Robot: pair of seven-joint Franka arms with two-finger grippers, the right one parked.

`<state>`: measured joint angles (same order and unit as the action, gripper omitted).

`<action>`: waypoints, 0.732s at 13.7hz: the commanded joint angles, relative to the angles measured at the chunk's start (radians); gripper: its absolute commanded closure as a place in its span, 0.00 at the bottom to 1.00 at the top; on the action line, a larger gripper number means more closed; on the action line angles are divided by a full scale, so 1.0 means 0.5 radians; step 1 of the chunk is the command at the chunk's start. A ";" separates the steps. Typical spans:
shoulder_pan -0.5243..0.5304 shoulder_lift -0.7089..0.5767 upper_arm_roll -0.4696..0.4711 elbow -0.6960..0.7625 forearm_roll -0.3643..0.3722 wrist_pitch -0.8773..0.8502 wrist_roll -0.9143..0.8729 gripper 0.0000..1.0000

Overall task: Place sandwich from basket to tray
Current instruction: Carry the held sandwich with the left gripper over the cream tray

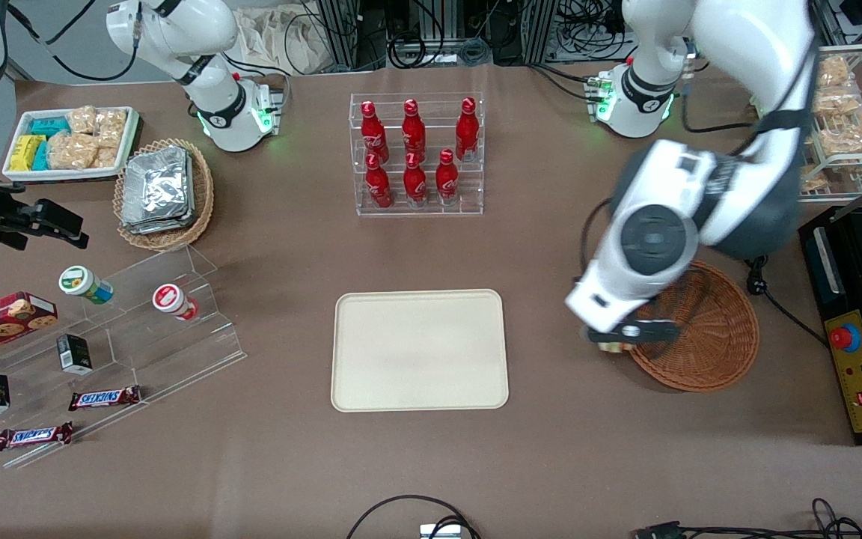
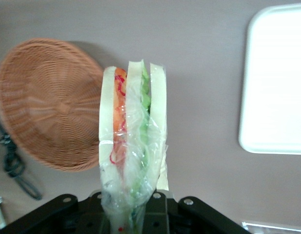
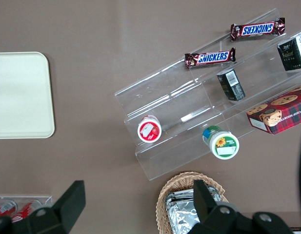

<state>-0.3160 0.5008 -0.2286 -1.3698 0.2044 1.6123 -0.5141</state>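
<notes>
Gripping sandwich (image 2: 133,141), gripper (image 2: 132,214) beside basket (image 2: 48,105) (airborne).

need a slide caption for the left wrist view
Gripper holds the wrapped sandwich above the table, between basket and tray.

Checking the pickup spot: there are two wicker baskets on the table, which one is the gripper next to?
The reddish-brown basket, bare inside; the gripper holds the sandwich at its rim. The lighter tan basket holds foil packets.
</notes>
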 commanded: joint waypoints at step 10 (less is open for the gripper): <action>-0.340 0.768 0.009 0.325 0.051 0.751 -0.309 1.00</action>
<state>-0.4733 0.8374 -0.2304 -1.2559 0.2131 1.9559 -0.6512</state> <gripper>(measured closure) 0.806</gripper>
